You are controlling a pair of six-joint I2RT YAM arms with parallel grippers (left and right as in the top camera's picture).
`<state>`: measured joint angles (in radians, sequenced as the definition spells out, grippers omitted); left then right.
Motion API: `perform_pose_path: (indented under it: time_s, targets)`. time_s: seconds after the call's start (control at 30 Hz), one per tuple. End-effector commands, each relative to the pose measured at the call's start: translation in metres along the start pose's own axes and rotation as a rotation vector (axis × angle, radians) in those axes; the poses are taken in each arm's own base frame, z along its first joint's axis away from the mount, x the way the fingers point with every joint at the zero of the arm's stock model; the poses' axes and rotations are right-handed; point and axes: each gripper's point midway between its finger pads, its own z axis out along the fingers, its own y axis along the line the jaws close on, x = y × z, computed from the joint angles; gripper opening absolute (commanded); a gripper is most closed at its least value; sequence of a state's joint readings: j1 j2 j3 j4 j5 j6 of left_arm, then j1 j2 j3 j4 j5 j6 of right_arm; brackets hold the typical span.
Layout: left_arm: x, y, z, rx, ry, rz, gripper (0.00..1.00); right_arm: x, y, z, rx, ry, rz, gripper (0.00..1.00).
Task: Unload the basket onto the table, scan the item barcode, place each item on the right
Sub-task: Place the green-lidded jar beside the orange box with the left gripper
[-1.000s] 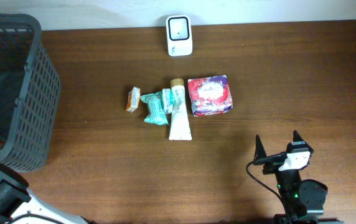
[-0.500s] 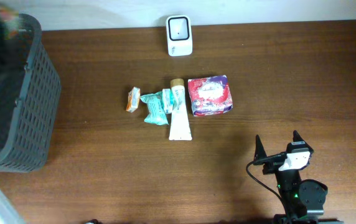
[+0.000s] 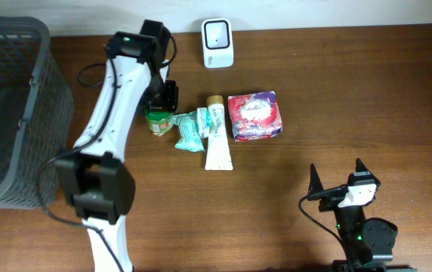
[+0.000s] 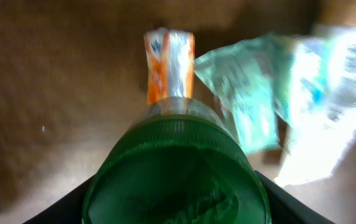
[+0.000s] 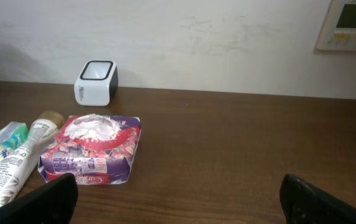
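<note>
1. Nearest to the robot's side, the right gripper (image 3: 336, 168) is held well above the table (image 3: 352, 91), its two fingers spread wide and nothing between them
2. Further in, a white tube (image 3: 217, 140) lies with its cap toward the wall; a teal packet (image 3: 188, 130) lies close on its left and a purple pack (image 3: 255, 116) just beside it on the right
3. At the left end of this row, the left gripper (image 3: 159, 109) is clenched around a jar (image 4: 177, 174); its green lid fills the space between the two fingers
4. The jar is just beside an orange packet (image 4: 168, 62); whether it touches the table I cannot tell
5. Farthest, by the wall, stands the white scanner (image 3: 217, 43), apart from the jar; a dark basket (image 3: 20, 113) is at the left edge
</note>
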<state>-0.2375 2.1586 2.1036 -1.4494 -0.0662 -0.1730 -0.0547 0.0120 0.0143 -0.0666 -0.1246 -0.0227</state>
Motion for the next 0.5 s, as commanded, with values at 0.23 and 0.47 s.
perform_pose_path:
  time_s: [0.23,0.47]
  targets:
    - [-0.058,0.037,0.041,0.204,-0.090,-0.152,0.65,0.003,-0.002,0.000,0.008,0.005,0.005,0.99]
    - [-0.074,-0.029,0.010,0.220,-0.191,0.011,0.64,0.003,-0.002,0.000,0.008,0.005,0.005,0.99]
